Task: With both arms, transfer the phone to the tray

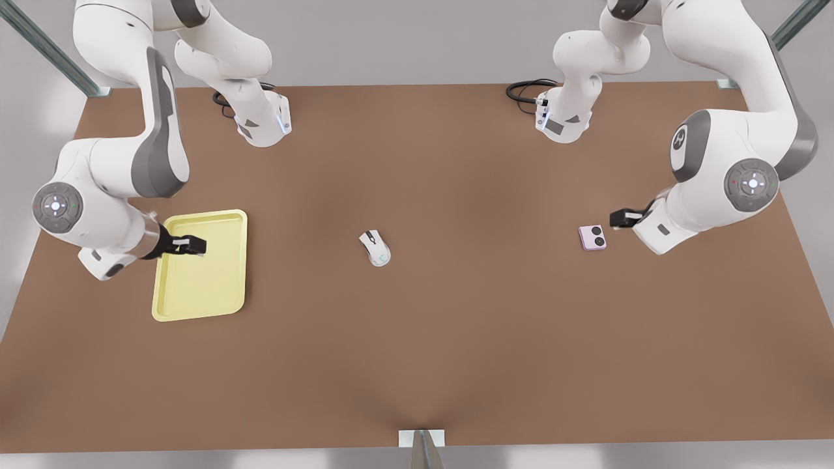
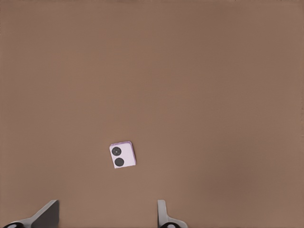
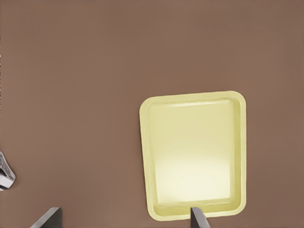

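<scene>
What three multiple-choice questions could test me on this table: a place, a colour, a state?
1. Where is the phone?
A on the tray
B on the bare table
C between fingers

2. What colour is the tray?
A pale yellow
B blue
C black

3. How is the left gripper, beside the phone?
A shut on the phone
B open, empty
C shut on the tray

Answers: B, brown table surrounds it; A, plainly yellow under the open right gripper; B, its fingers stand apart, phone free.
</scene>
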